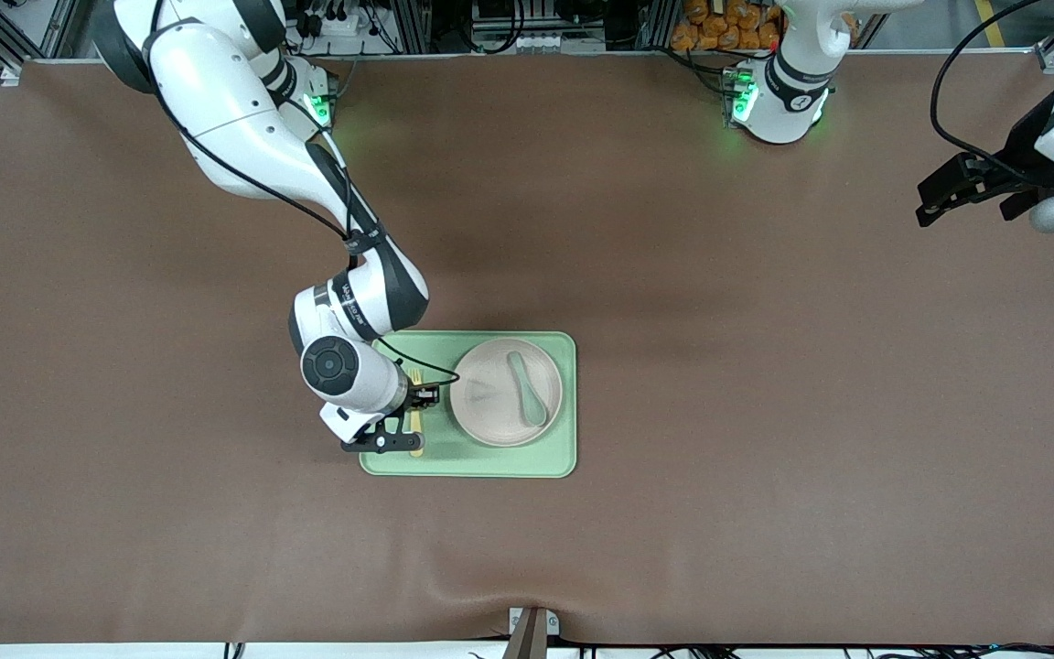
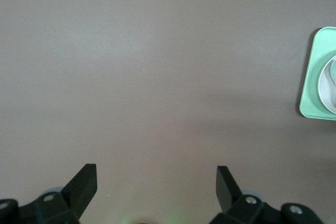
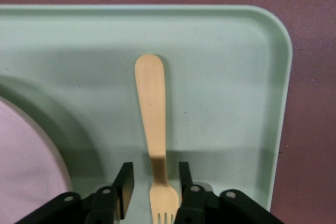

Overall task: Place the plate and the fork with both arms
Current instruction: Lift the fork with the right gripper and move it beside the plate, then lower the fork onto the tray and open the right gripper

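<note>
Two of the task's things already sit on the light-green tray [image 1: 490,467]: the plate [image 1: 490,403] fills the half toward the left arm's end, and the fork [image 3: 153,129] lies flat on the strip toward the right arm's end. A grey-green spoon [image 1: 527,389] rests in the plate, at about 2 o'clock from its centre in the front view. Judging from this layout, the placing looks nearly finished; what seems left is for the right arm to let go fully and lift away.

Seen from the front, the fork lies at roughly 9 o'clock from the plate, just beside its rim but apart from it, running along the 12-to-6 line.

Low over the tray, the right gripper [image 3: 155,187] straddles the fork's neck. Its fingers [image 3: 125,184] stand narrowly parted, one on each side, with a thin gap showing against the fork, so the grip appears released rather than clamped. In the right wrist view the handle runs away from the gripper toward 12 o'clock.

Meanwhile the left gripper [image 2: 156,184] waits over bare brown table at the left arm's end, spread wide and empty.
</note>
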You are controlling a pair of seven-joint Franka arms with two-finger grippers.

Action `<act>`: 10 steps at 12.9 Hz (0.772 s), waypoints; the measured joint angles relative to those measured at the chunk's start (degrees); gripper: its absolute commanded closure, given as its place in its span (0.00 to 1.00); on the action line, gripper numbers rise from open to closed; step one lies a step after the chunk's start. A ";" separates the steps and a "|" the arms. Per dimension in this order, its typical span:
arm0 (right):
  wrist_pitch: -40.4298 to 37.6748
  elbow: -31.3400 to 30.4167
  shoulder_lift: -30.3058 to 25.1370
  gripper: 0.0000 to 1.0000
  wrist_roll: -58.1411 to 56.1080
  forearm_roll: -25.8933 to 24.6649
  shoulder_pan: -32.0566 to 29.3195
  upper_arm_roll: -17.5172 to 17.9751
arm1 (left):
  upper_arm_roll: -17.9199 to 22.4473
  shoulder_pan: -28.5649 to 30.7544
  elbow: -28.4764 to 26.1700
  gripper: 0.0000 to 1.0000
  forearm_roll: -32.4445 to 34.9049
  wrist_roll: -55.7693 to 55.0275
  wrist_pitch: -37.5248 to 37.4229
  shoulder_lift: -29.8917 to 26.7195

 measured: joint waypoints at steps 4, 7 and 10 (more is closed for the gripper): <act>-6.06 4.96 -2.41 0.00 0.05 -0.52 -0.31 -0.30 | -0.01 0.00 0.04 0.00 0.00 0.00 -0.01 0.00; -14.20 9.47 -4.15 0.00 0.04 -1.72 -2.95 -0.79 | -0.12 -0.03 0.06 0.00 0.00 0.00 -0.80 0.00; -21.29 13.74 -5.65 0.00 0.01 -3.41 -5.01 -0.74 | -0.29 -0.16 0.20 0.00 0.00 0.00 -1.10 -0.01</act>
